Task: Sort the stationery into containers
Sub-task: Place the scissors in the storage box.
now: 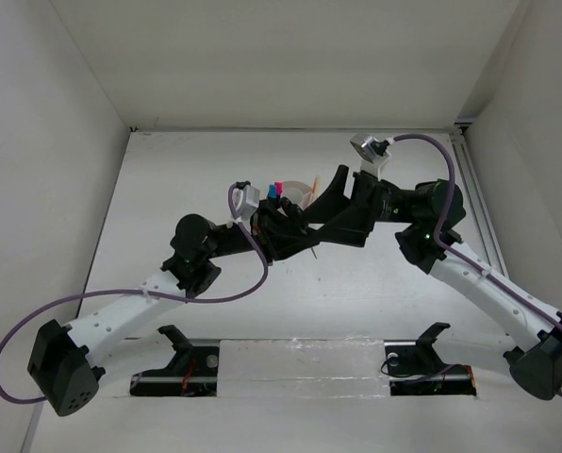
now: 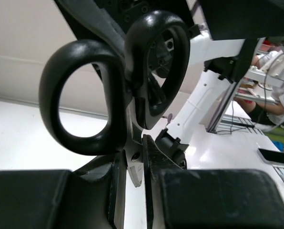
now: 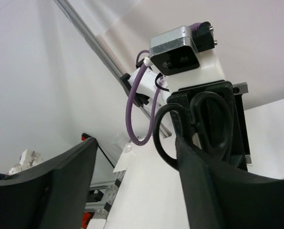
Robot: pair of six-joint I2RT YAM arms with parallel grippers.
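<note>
Looking at black-handled scissors point(image 2: 80, 47) held clear of the matte white table point(image 1: 168, 189), right between the two arms. Two glossy, rounded oval plastic loops up top, flat bare-metal blades below the pivot.

Got the left gripper point(image 2: 135, 191) pinched tight on those blades, blocky matte black fingers point(image 2: 218, 200) pressing flat from both sides, handles pointing away from the wrist.

Seeing the right gripper point(image 3: 135, 157) spread wide instead, gripping nothing, its smooth dark curved fingers point(image 3: 42, 191) well apart, with the handle loops sitting just past one of them. Can't tell about actual contact there. Behind the loops in that view, a silvery metal camera box point(image 3: 173, 50) with a looping purple cable point(image 3: 128, 107).

From above, mostly a tangle of black gripper housings over the table's middle. Peeking out behind that, a slice of the low round white plastic tub point(image 1: 306, 192), thin-walled and pale. Right at its left edge, a pink-and-black highlighter point(image 1: 277, 188) and a blue-and-black highlighter point(image 1: 269, 192), stubby and bright, standing up. Can't make out which compartment, too small and half hidden.
</note>
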